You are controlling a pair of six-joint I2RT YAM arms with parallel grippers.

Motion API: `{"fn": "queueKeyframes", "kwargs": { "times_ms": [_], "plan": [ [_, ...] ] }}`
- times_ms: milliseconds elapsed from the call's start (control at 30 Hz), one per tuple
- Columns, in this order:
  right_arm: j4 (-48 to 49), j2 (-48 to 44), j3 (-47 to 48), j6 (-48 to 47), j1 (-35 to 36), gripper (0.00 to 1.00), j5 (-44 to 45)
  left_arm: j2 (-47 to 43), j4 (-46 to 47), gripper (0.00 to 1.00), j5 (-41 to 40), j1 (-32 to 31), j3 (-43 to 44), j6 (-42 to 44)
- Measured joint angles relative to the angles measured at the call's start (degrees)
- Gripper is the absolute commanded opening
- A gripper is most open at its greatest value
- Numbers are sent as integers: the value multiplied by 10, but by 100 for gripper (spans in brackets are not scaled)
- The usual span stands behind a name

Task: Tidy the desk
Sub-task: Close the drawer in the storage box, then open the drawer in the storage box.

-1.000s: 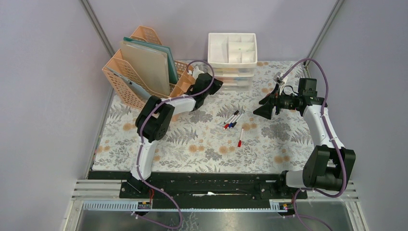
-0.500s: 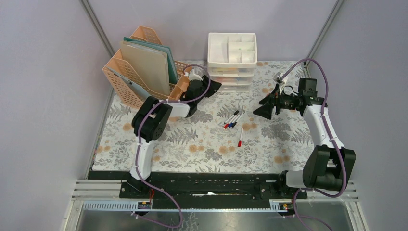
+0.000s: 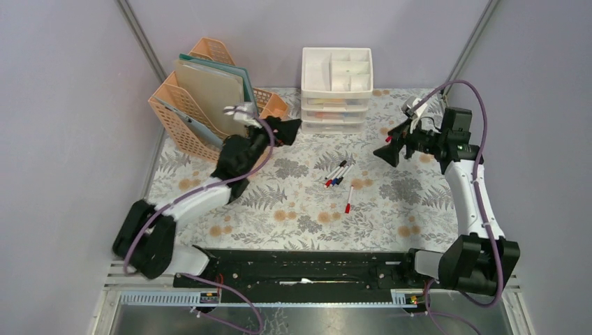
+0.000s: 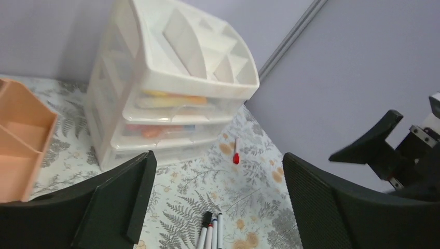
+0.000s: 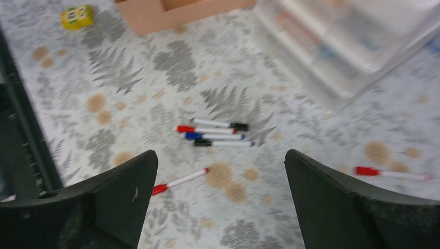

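Now the left gripper point(image 4: 217, 161) is standing released, jaws wide with nothing between them; a second ago it was nearly clenched. It is hovering over the pale fern-and-flower printed desk point(image 3: 293, 209), just off the near-left corner of the white three-drawer plastic unit point(image 3: 336, 98). It has backed slightly away from that unit, and its arm's lower links have swung out toward the desk's near-left corner.

The right gripper point(image 5: 220, 161) is also hanging released and empty. It is sitting a bit closer to the far edge than before, near the right edge.

The desk is lying under both arms, with its black rail point(image 3: 300, 257) running along the near edge. The peach plastic file rack point(image 3: 185, 112) is staying at the far-left corner.

Four thin white pens point(image 3: 338, 173) are lying bunched mid-desk. A red-capped white pen point(image 3: 348, 200) is lying just nearer, apart from them. All five are unmoved. Another red-capped pen point(image 4: 236, 153) is lying right of the drawer unit.

A small yellow block point(image 5: 77, 16) is showing markings, too blurred for reading.
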Motion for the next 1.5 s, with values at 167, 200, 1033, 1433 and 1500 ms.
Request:
{"fn": "queueKeyframes", "kwargs": {
  "times_ms": [167, 200, 1033, 1433, 1500],
  "plan": [
    [73, -6, 67, 55, 0, 100, 39, -148, 1, 99, -45, 1, -103, 47],
    [88, 4, 90, 75, 0, 100, 36, -175, -7, 99, -53, 3, -121, 51],
    [18, 408, 535, 339, 167, 85, 552, -624, -280, 99, -31, 43, -299, -12],
    [-15, 453, 574, 344, 166, 57, 598, -614, -298, 99, -5, 43, -326, -48],
    [-15, 462, 581, 342, 166, 55, 600, -608, -294, 99, 2, 43, -331, -57]
  ]
}}
